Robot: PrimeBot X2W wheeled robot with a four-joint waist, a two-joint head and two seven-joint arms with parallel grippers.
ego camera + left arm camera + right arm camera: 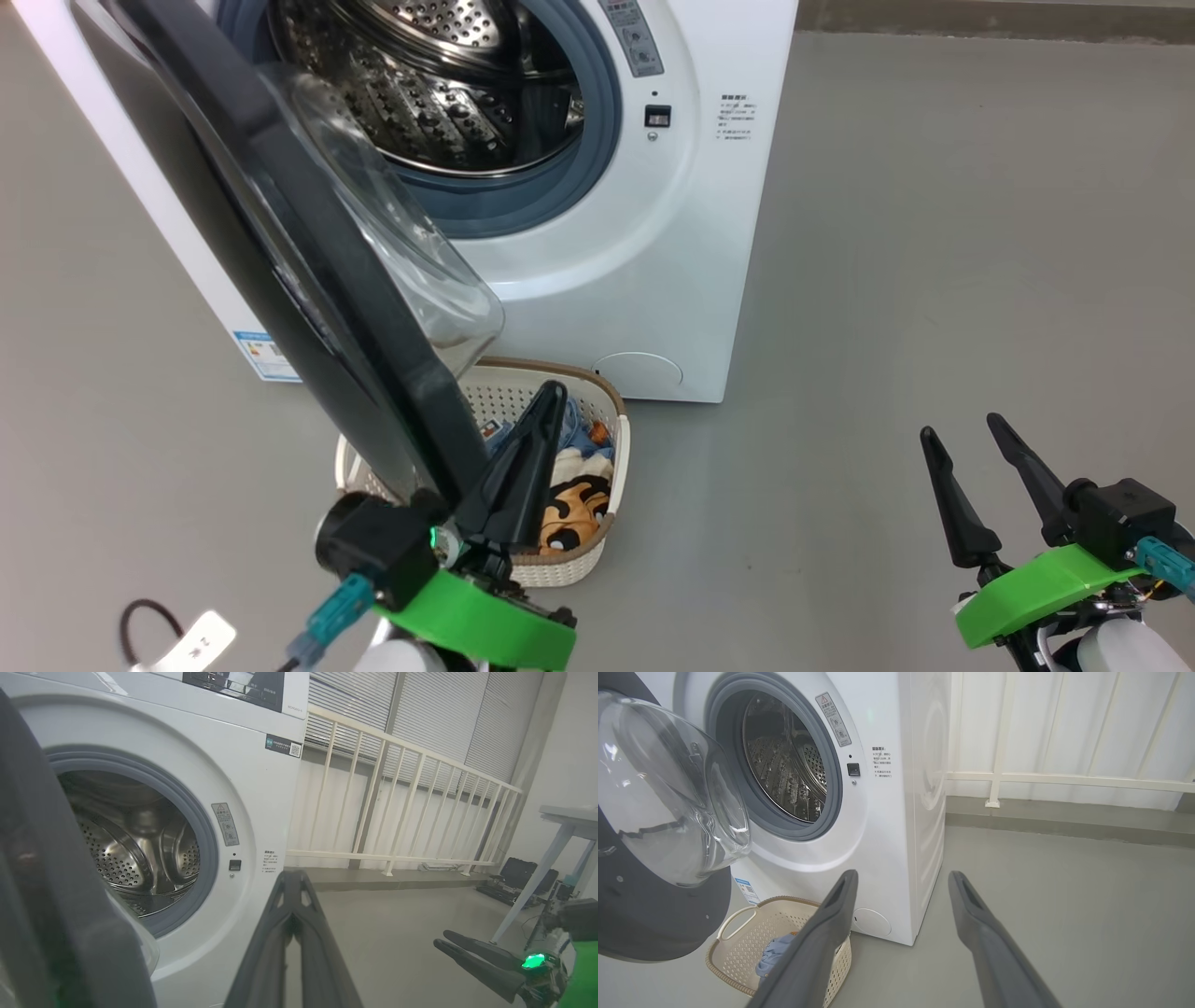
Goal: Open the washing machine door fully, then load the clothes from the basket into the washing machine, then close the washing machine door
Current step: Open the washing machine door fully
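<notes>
The white washing machine [653, 280] stands with its steel drum [439, 84] exposed. Its black washing machine door [308, 252] is swung out toward me, the clear glass dome [668, 793] facing the drum. My left gripper [553, 392] is shut with nothing between its fingers; it lies along the inner side of the door's free edge, and contact cannot be told. Below it the cream basket [597, 387] sits on the floor holding the clothes [571, 509], with blue fabric [773, 954] showing too. My right gripper [960, 427] hangs open over bare floor to the right.
Grey floor [934, 233] stretches to the right of the machine. A white railing [397, 812] runs behind it, with a table leg [537, 877] and dark cases [518, 877] at the far right. A black cable with a white tag [187, 639] lies at my lower left.
</notes>
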